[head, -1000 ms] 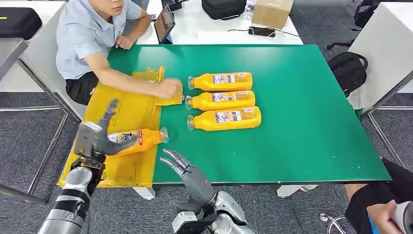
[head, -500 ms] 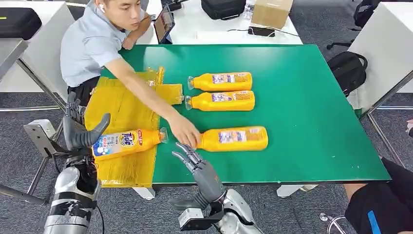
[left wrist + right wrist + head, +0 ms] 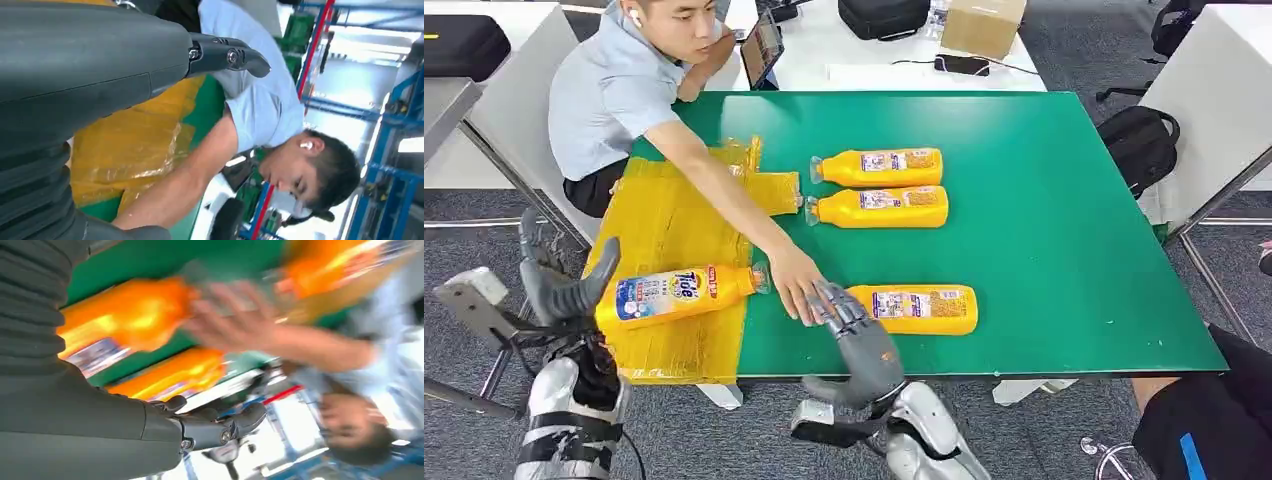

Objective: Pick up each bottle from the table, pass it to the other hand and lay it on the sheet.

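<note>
arms: shiny silver metal with black bands near the wrists
left hand [image 3: 564, 285]: dark grey, with a thick grey thumb and darker fingers
right hand [image 3: 861, 345]: dark grey, smooth and rounded on the back
wrist covers: grey and ribbed, like a bendy tube
finger: two small round silver screws at its joints

- The person's hand [image 3: 797, 286] and the robot's right hand [image 3: 856, 338] are covering the nearest bottle's [image 3: 919, 309] cap end.
- Motion blur is smearing the bottles [image 3: 135, 320] in the right wrist view.
- The picture's edge is cropping the person's head [image 3: 664, 15].
</note>
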`<move>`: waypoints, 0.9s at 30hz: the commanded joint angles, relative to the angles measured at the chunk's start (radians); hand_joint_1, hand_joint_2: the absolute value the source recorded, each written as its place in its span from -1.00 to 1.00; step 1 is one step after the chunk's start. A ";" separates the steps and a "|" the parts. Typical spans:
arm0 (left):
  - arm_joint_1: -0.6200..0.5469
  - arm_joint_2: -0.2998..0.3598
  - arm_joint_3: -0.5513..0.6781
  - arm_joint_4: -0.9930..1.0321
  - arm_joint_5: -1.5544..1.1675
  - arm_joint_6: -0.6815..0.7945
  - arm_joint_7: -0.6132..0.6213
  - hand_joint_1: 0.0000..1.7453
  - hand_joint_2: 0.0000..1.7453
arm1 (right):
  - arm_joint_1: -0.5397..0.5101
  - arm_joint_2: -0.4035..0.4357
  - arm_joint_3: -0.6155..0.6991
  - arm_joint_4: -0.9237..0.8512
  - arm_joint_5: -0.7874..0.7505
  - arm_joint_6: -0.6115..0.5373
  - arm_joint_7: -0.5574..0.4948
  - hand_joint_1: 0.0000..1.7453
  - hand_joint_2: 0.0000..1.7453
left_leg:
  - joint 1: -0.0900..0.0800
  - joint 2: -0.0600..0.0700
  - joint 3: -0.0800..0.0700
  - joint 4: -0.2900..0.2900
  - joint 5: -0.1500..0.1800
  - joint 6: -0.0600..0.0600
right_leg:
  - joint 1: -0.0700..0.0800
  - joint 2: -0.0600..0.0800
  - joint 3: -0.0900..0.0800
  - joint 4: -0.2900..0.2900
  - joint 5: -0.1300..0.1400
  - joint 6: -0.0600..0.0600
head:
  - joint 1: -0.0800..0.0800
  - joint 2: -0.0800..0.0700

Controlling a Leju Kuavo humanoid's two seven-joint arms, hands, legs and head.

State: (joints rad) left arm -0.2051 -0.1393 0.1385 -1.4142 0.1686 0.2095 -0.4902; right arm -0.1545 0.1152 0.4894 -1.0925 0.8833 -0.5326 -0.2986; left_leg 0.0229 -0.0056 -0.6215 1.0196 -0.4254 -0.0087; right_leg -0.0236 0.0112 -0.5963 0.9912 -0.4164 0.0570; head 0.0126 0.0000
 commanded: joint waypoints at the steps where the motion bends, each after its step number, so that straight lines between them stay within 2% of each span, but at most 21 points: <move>1: 0.170 -0.052 -0.038 -0.173 -0.140 0.109 0.036 -1.00 1.00 | -0.006 -0.087 -0.180 0.045 0.214 0.045 0.201 -1.00 1.00 | -0.001 0.001 0.007 -0.002 -0.003 0.004 | 0.001 -0.001 0.008 -0.003 -0.002 -0.003 | 0.000 0.000; 4: 0.188 -0.054 -0.038 -0.173 -0.153 0.120 0.033 -1.00 1.00 | 0.004 -0.090 -0.191 0.058 0.281 0.063 0.256 -1.00 1.00 | -0.001 0.000 0.003 -0.001 -0.001 0.002 | 0.000 -0.001 0.003 -0.002 -0.001 -0.001 | 0.000 0.000; 11: 0.199 -0.054 -0.048 -0.192 -0.164 0.102 0.029 -1.00 1.00 | 0.017 -0.088 -0.213 0.042 0.323 0.073 0.286 -1.00 1.00 | 0.000 0.000 0.005 -0.001 -0.002 0.003 | 0.001 -0.001 0.004 -0.002 -0.001 -0.003 | 0.000 0.000; 14: 0.202 -0.052 -0.051 -0.194 -0.172 0.097 0.037 -1.00 1.00 | 0.014 -0.097 -0.227 0.051 0.335 0.130 0.325 -1.00 1.00 | 0.000 -0.001 0.002 -0.001 -0.001 0.002 | 0.000 -0.002 0.002 -0.001 -0.001 -0.002 | 0.000 0.000; 16: 0.203 -0.050 -0.054 -0.198 -0.192 0.097 0.028 -1.00 1.00 | -0.006 -0.112 -0.237 0.096 0.353 0.172 0.361 -1.00 1.00 | 0.000 0.000 0.002 -0.001 -0.001 0.002 | 0.000 -0.001 0.002 -0.002 -0.001 -0.001 | 0.000 0.000; 20: 0.214 -0.050 -0.062 -0.214 -0.196 0.079 0.028 -1.00 1.00 | -0.041 -0.124 -0.278 0.149 0.387 0.138 0.402 -1.00 1.00 | 0.000 -0.001 0.004 -0.001 -0.001 0.002 | 0.001 -0.002 0.004 -0.002 -0.001 -0.002 | 0.000 0.000; 22: 0.199 -0.049 -0.068 -0.198 -0.190 0.068 0.028 -1.00 1.00 | -0.089 -0.138 -0.303 0.210 0.382 0.135 0.394 -1.00 1.00 | -0.001 -0.001 0.003 -0.001 -0.001 0.002 | 0.000 -0.002 0.003 -0.002 0.000 -0.002 | 0.000 0.000; 25: 0.175 -0.047 -0.082 -0.170 -0.175 0.054 0.021 -1.00 1.00 | -0.169 -0.132 -0.329 0.326 0.378 0.069 0.341 -1.00 1.00 | 0.000 -0.001 0.002 -0.001 0.000 0.002 | 0.000 -0.001 0.002 -0.002 0.000 -0.001 | 0.000 0.000; 27: 0.168 -0.050 -0.087 -0.163 -0.175 0.055 0.021 -1.00 1.00 | -0.191 -0.125 -0.331 0.348 0.377 0.073 0.338 -1.00 1.00 | -0.001 0.000 0.002 -0.001 0.000 0.002 | 0.000 -0.001 0.002 -0.002 0.001 -0.001 | 0.000 0.000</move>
State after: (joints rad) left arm 0.0090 -0.1900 0.0851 -1.6342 -0.0202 0.2773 -0.4666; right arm -0.1984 0.0038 0.2311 -1.0116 1.2604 -0.4237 0.0817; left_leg 0.0225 -0.0054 -0.6209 1.0196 -0.4255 -0.0079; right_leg -0.0238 0.0112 -0.5959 0.9904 -0.4158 0.0573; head 0.0126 0.0000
